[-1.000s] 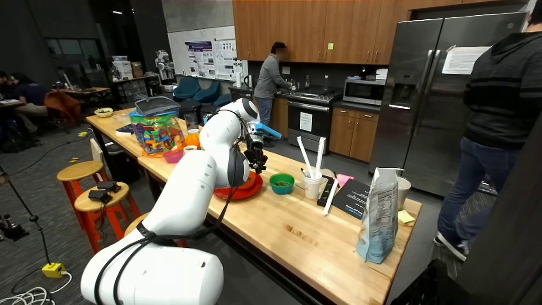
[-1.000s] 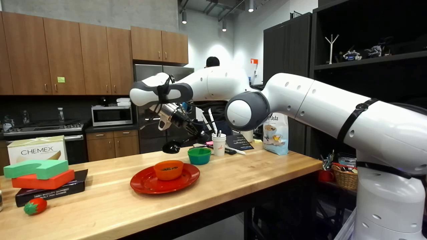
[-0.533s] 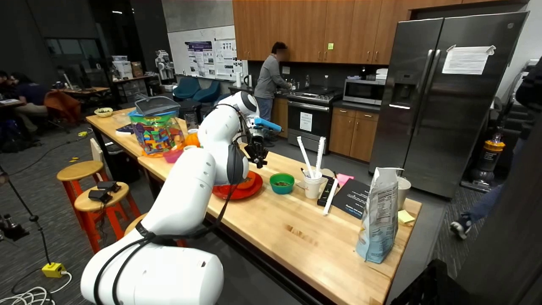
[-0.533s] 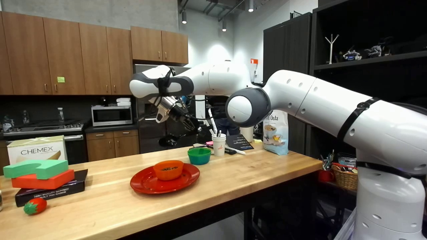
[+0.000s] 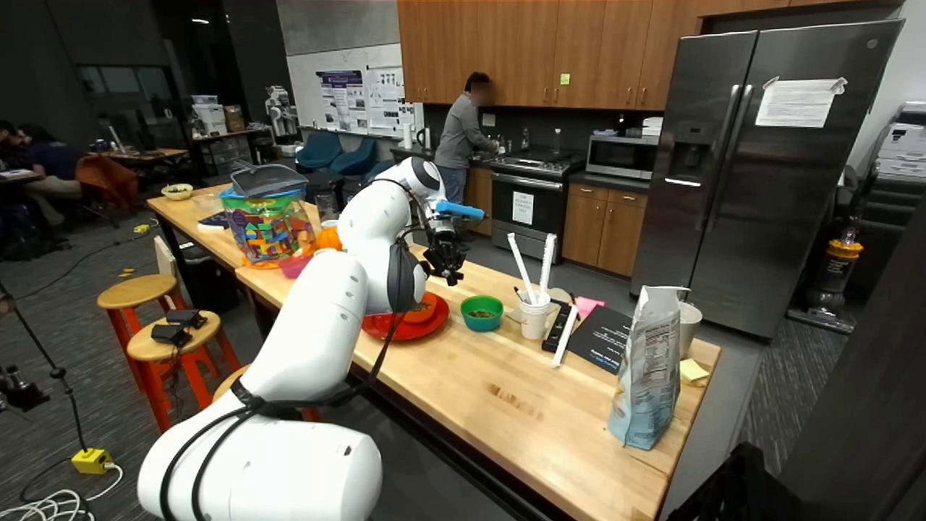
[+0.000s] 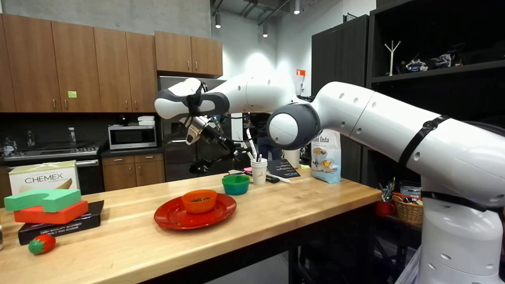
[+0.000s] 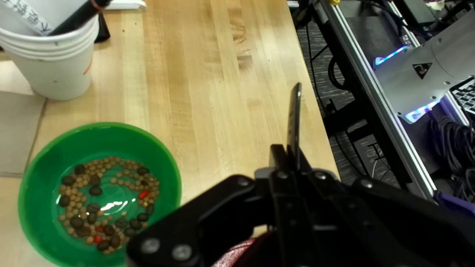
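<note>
My gripper (image 7: 287, 157) is shut on the thin dark handle of a black ladle (image 7: 294, 122), whose end stands up past the fingertips. In an exterior view the ladle's round bowl (image 6: 200, 166) hangs in the air, left of and below the gripper (image 6: 235, 152). A green bowl (image 7: 102, 148) stands on the table beside the gripper, with small beige balls, dark beans and a few red bits inside. Nearby, a red plate (image 6: 169, 217) carries an orange bowl (image 6: 197, 204) with dark bits in it. Whether the ladle holds anything cannot be seen.
Stacked white cups (image 6: 259, 173) with pens and white strips stand right of the green bowl. Farther along are a black booklet (image 5: 604, 339) and an oats bag (image 5: 647, 376). Foam blocks (image 6: 51, 215), a Chemex box (image 6: 45, 177) and a toy strawberry (image 6: 42, 243) lie opposite.
My gripper and the ladle have risen a little, then shifted slightly sideways above the table. A person by the fridge has walked out of an exterior view. Bowls and plate stay put.
</note>
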Robot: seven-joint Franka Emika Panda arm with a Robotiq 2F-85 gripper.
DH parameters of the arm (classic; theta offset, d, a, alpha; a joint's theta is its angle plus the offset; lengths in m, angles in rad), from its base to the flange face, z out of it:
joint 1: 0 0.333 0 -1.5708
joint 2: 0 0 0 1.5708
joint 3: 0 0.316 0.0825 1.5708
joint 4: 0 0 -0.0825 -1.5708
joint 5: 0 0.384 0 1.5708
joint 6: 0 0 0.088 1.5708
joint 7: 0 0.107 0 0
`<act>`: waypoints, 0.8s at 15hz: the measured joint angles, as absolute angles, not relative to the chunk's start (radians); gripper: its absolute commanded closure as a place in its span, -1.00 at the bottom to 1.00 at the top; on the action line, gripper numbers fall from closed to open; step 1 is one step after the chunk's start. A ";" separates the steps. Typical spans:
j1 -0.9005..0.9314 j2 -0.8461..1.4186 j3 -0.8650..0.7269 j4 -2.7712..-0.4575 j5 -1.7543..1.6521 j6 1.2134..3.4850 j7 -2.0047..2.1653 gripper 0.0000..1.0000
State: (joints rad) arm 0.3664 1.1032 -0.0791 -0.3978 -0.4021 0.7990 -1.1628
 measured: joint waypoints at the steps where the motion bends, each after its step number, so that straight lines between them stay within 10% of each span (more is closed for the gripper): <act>1: 0.362 1.105 -0.087 -0.398 -0.410 0.793 -1.151 0.98; 12: 0.325 1.108 -0.149 -0.392 -0.479 0.682 -1.025 0.98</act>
State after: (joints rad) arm 0.3250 1.1077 -0.1490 -0.3920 -0.4791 0.6824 -1.0251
